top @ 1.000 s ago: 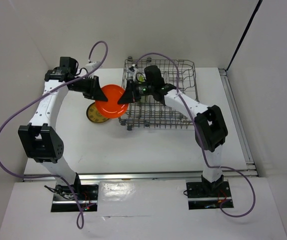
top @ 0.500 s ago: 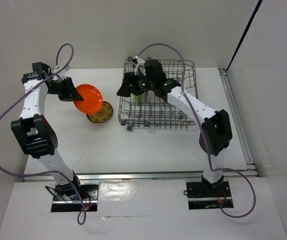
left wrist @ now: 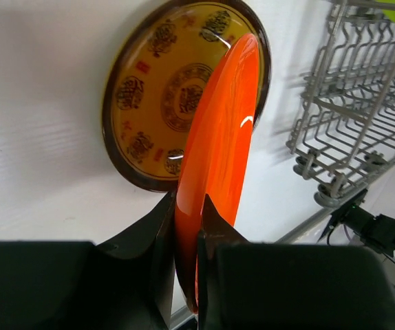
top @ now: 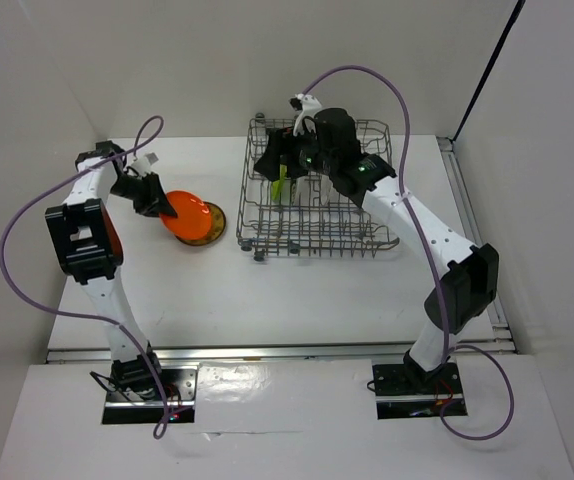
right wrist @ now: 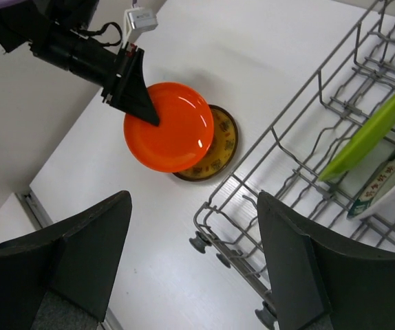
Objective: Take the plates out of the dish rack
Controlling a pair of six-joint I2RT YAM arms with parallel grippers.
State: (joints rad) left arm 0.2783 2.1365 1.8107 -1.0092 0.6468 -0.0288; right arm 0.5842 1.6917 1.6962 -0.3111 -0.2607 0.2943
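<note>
Orange plate (top: 189, 216) is out of the dish rack (top: 317, 247), just left of it and held tilted over the amber patterned plate (top: 208, 233), which lies flat on the table (top: 267, 300) beside the rack's left wall. Can't tell if the two plates touch. Left gripper (top: 170, 209) is clamped on the orange plate's rim, one finger on each face, seen edge-on in the left wrist view. Left arm is folded up tall left of the rack, elbow high, wrist at the far side, gripper angled down and toward the rack. Lime green plate (top: 281, 180) stands on edge in the rack's left part, a white lettered plate (right wrist: 383, 185) next to it. Right arm stretches diagonally across the rack from its near right corner. Right gripper (top: 270, 163) hangs above the rack's far left part, jaws spread wide, holding nothing.
</note>
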